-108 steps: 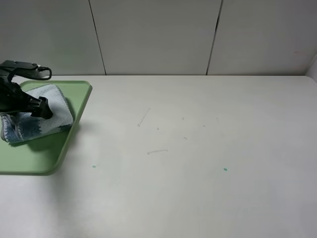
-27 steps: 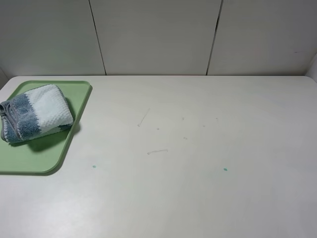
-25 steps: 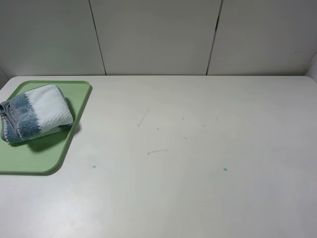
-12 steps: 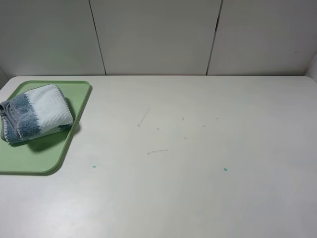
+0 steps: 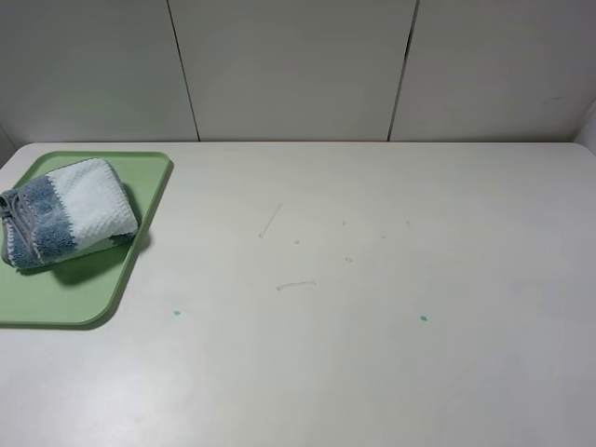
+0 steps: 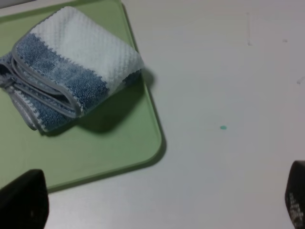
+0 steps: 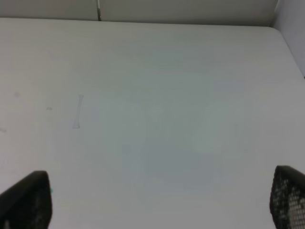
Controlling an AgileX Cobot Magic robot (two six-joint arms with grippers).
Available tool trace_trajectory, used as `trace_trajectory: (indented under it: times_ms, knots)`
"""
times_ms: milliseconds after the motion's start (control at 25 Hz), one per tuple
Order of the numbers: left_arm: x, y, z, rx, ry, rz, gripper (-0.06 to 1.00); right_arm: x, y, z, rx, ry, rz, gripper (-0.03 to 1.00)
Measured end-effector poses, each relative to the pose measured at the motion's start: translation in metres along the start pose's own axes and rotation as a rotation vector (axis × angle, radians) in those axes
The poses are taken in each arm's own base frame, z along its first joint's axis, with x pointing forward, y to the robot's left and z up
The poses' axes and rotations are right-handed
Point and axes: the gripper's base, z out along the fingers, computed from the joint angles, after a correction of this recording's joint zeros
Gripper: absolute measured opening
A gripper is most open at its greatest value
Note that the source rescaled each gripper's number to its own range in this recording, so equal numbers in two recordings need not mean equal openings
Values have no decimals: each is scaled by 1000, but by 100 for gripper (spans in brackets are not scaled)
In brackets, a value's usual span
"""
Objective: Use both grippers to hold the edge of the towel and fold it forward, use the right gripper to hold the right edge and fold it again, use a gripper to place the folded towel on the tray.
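The towel (image 5: 67,212) lies folded into a thick bundle on the tray (image 5: 88,298), toward the tray's far half, with its pale stripe uppermost and the blue-grey layers and grey hem (image 6: 45,78) showing along the stacked edges. The tray sits at the far left of the table (image 5: 372,279), its near part bare and green. A few faint scuffs and two small teal specks — one (image 5: 176,313) just off the tray's near corner, another (image 5: 424,318) well to the right — mark the white top.

Neither arm shows in the high view. The left hand (image 6: 157,202) hangs back on the near side, short of the tray, its fingers spread wide and holding nothing. The right hand (image 7: 159,200) is likewise spread wide and empty, over bare table well apart from the tray.
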Motion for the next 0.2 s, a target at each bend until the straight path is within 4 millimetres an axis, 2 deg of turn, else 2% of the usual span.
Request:
trace_trajectory:
  times_ms: [200]
  knots:
    - [0, 0, 0, 0, 0, 0, 100, 0, 0, 0, 0, 0, 0, 100]
